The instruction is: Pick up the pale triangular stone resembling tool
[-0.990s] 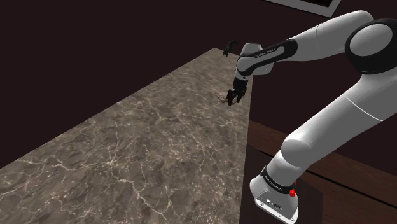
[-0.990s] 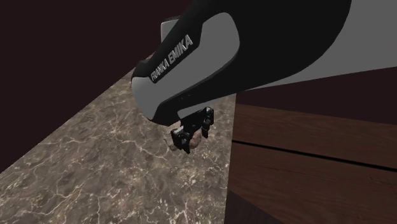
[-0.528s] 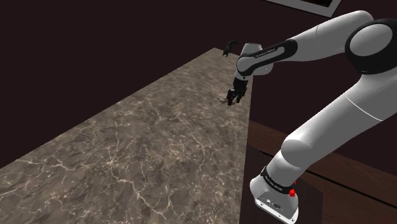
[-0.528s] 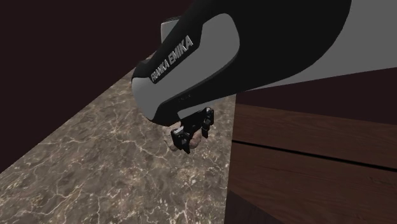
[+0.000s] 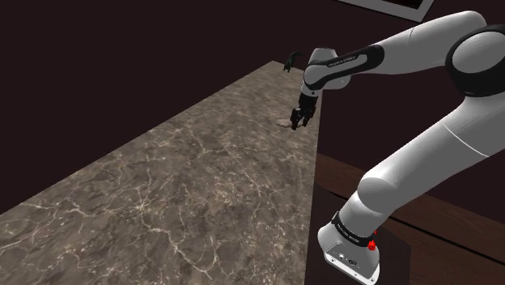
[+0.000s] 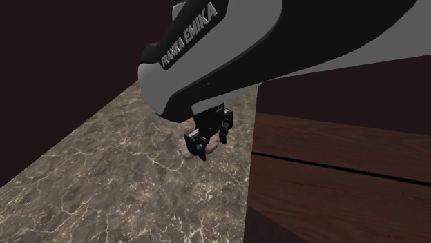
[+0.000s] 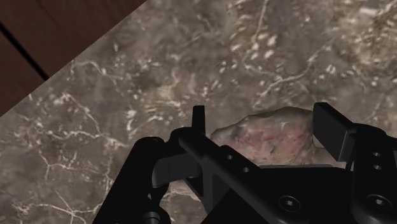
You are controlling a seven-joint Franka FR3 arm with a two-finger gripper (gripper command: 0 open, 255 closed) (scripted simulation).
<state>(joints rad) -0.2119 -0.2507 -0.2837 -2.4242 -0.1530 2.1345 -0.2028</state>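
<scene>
1. Since a second ago the white arm (image 5: 421, 48) has raised its wrist, and the black two-finger gripper (image 5: 299, 119) hangs a little higher over the brown, white-veined marble counter (image 5: 162, 186).
2. The shoulder view takes in the whole reach, from the white base (image 5: 350, 249) out to the counter's far end, close to its edge. From there I can't make out what the gripper holds.
3. The second exterior view stands close in. It shows the gripper (image 6: 204, 146) under a grey-and-black wrist lettered FRANKA EMIKA (image 6: 188, 43), beside a dark brown wooden panel (image 6: 331, 159). A pale pinkish lump sits between the fingers.
4. The wrist view settles it: the gripper (image 7: 264, 118) has both fingers pressed against the sides of the pale, rough, roughly triangular stone (image 7: 267, 139), clasping it.
5. That stone is mottled cream and pink-grey, with a lumpy, chipped face. The marble (image 7: 191, 57) lies just behind it, but I can't tell whether the stone is clear of it.
</scene>
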